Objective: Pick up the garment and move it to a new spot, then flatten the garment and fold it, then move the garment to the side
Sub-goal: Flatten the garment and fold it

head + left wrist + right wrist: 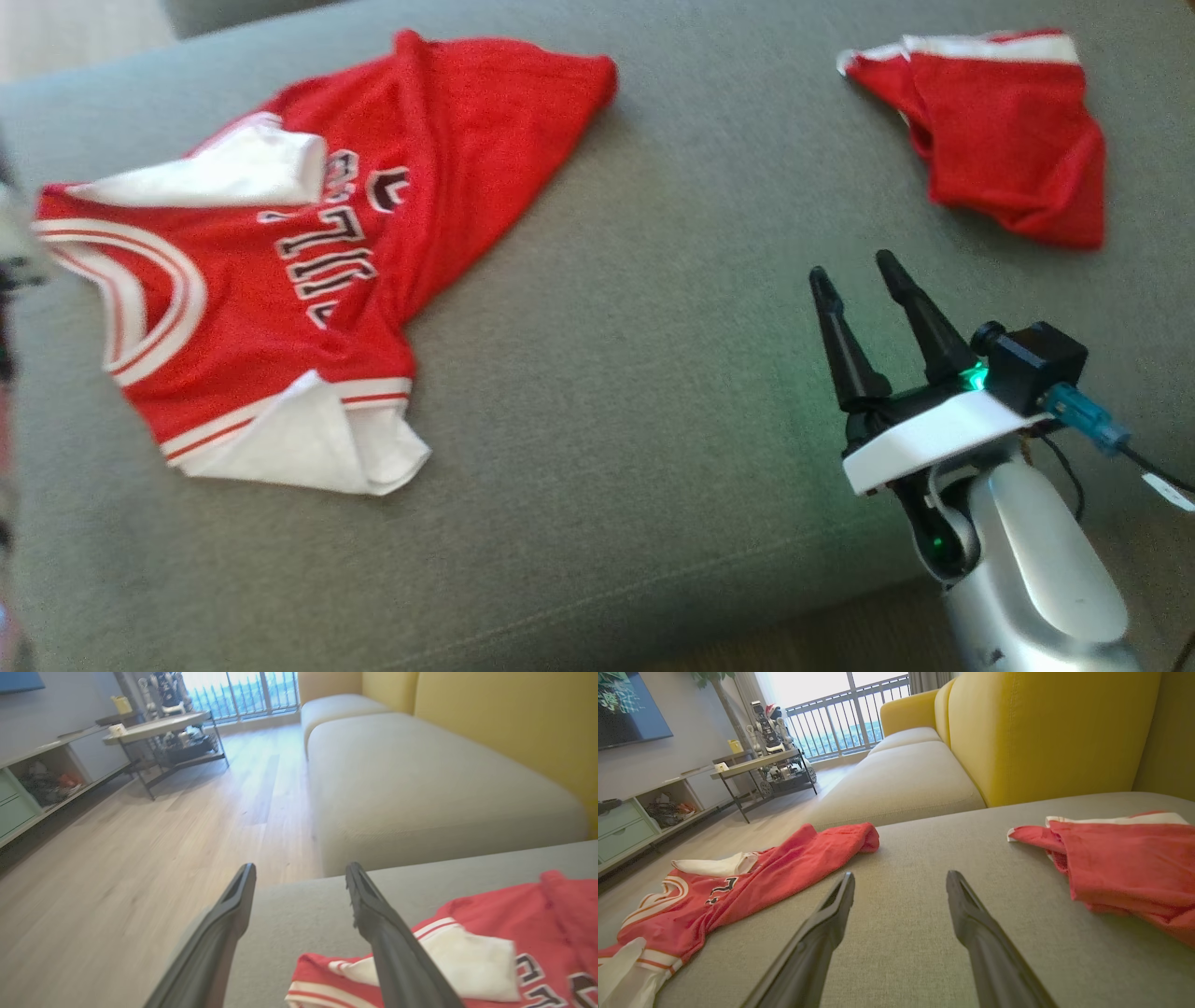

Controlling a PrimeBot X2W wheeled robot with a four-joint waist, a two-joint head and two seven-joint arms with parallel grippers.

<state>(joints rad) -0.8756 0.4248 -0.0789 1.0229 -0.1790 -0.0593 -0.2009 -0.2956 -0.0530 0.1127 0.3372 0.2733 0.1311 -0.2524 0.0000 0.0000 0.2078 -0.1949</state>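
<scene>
A red basketball jersey (392,187) lies crumpled on the left part of a wide grey cushion (635,373). Its long axis runs diagonally: the white-trimmed neckline sits at the cushion's left edge and the hem points toward the far middle. Black-and-white lettering shows on the chest, and white lining is turned out at both armholes.

Red shorts (1008,140) with a white band lie bunched at the cushion's far right corner, well apart from the jersey. Bare grey fabric lies between them.

The right gripper (852,266) hovers over the cushion's near right part, fingers apart and empty. The left gripper (300,867) hangs above the cushion's left edge near the neckline, fingers spread, holding nothing.
</scene>
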